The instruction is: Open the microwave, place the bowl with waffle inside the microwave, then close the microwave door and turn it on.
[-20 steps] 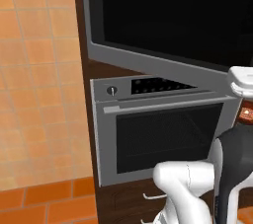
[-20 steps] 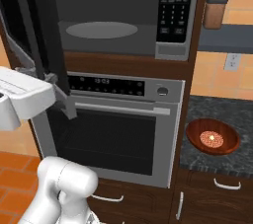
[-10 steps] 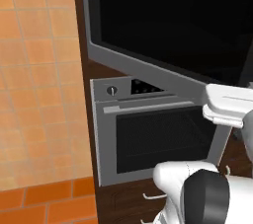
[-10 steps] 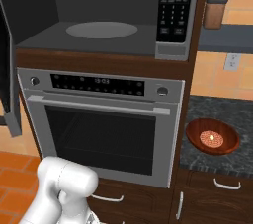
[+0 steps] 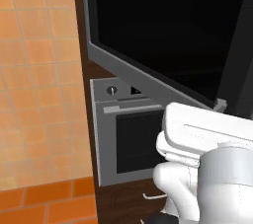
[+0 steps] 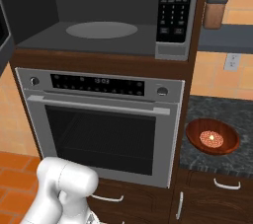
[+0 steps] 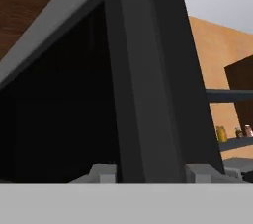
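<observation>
Evidently the microwave door (image 5: pixel 163 35) is swung wide, its dark handle (image 7: pixel 153 80) standing between the spread fingertips (image 7: pixel 104 172) of the gripper (image 7: pixel 150 173). Further right, well away, the bowl (image 6: pixel 212 136) with waffle (image 6: pixel 211 139) waits on the counter (image 6: pixel 232 114).

Arm (image 5: pixel 207 168) rises from lower right of left base view: rounded white joints stacked low, flat white link running level across upper part toward right edge. In right base view, white shoulder and elbow segment sit at lower left. Gripper (image 7: pixel 153 172) in hand view: two grey fingers (image 7: pixel 103 172) apart, spread either side of dark bar, tips just showing. Contact unclear.
</observation>
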